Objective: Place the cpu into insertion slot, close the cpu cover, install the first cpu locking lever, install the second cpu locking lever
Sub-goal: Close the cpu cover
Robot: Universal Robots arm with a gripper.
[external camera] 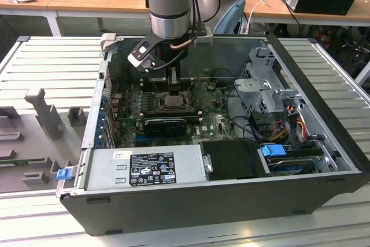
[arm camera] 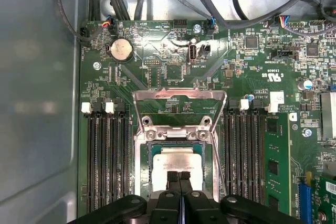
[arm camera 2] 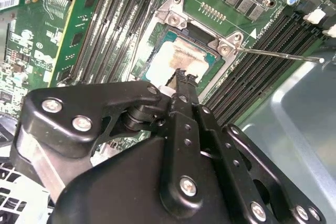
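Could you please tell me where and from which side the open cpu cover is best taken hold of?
Probably its free cross-bar: the cpu cover is swung open, hinged beside the cpu. That bar is thin and flat with the cut-out behind it, so coming from above, straddling its thickness, looks best.

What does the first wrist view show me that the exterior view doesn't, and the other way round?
First wrist view: the cpu lying in the insertion slot, the hand with its fingertips pressed together just over the chip, and a thin silvery frame with a cut-out next to the slot, likely the cpu cover. Exterior view: the whole open computer case, the arm reaching down into it, the power supply. Both: the hand over the green motherboard.
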